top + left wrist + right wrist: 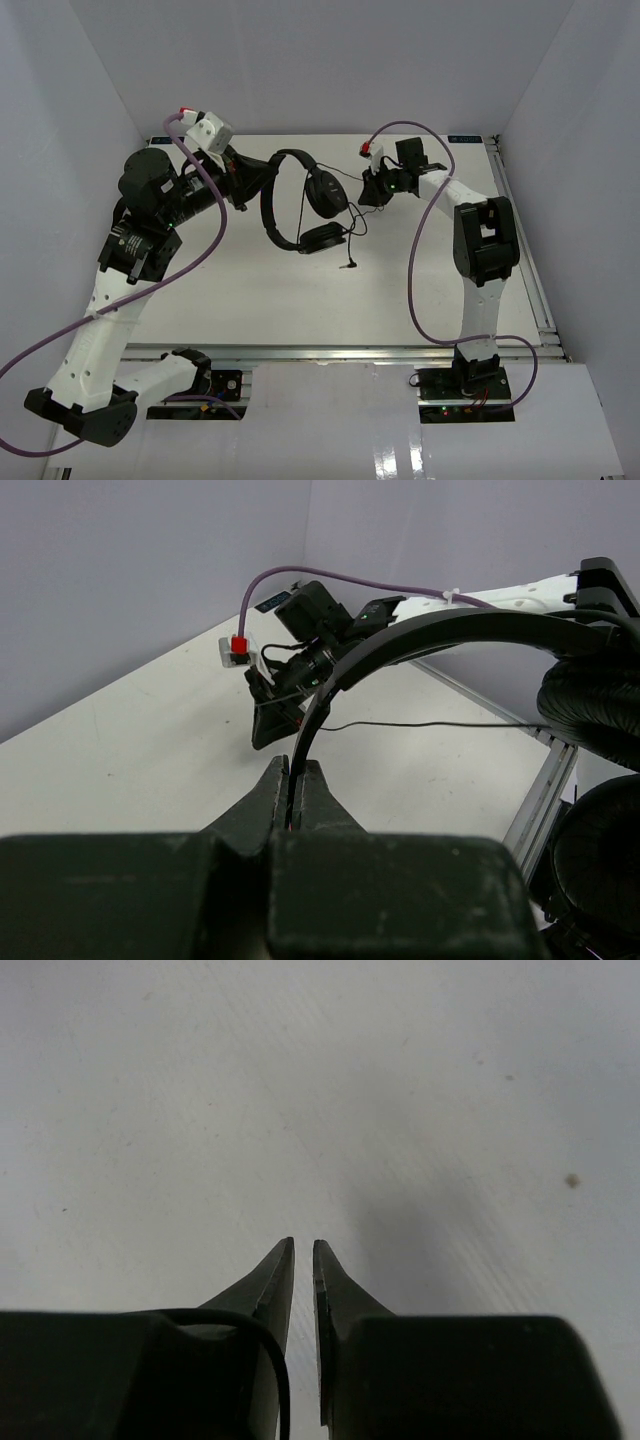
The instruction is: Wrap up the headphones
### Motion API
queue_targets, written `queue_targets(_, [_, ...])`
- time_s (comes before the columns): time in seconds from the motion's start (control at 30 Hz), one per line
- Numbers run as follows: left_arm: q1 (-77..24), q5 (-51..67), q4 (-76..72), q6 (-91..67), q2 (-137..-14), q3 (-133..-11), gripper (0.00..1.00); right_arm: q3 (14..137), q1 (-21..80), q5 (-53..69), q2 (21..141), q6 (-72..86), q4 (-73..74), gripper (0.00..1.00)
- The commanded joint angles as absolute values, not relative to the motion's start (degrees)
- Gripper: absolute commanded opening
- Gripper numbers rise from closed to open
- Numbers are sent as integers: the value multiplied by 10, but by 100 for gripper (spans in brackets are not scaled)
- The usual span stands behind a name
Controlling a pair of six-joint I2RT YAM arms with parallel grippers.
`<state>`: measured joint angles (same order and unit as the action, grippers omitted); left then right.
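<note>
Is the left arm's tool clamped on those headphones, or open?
Clamped: in the left wrist view, the left tool pinches the thin headband of the headphones, with no gap showing.

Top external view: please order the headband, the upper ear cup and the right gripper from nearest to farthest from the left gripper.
1. The headband, clamped in the left gripper.
2. The upper ear cup, mid-table, to the right.
3. The right gripper, farthest right, partly open.
</note>
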<state>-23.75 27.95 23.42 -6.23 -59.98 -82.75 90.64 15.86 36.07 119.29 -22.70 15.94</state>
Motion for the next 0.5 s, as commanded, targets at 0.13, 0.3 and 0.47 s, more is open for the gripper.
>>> queue_targets(0.13, [-239,288,196,-91,-598,-853,0,904,166,498,1235,-206,225,22])
queue_targets(0.3, [-239,296,178,-108,-604,-854,0,899,204,524,1263,-238,301,24])
queue_targets(0.47, [-239,292,168,-124,-603,-855,0,858,236,520,1262,-229,299,19])
